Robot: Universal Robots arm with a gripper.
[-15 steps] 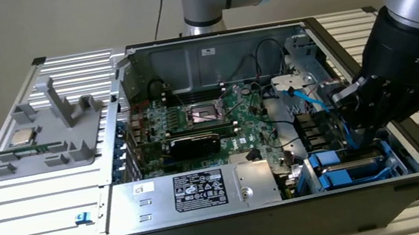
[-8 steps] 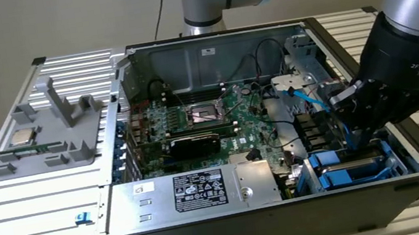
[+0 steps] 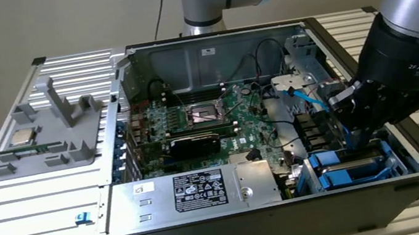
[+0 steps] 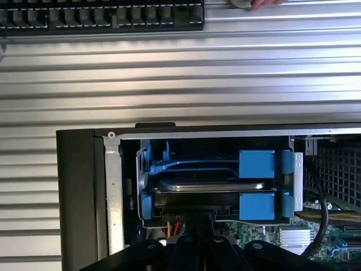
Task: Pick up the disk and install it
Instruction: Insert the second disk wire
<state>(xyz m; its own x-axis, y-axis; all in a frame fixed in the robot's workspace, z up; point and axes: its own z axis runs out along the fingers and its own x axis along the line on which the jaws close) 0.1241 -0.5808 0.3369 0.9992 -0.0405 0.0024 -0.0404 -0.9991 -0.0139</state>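
disk [image 4: 210,187]: stands on edge in blue bay, long axis along the case's [image 3: 251,226] front wall
gripper [image 3: 359,132]: fingers closed, just above disk
label [image 3: 198,189]: black, print unreadable

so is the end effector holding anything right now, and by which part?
Nothing visibly held. The end effector is shut, down in the case's drive bay, above the disk, which sits in its blue carrier in the bay.
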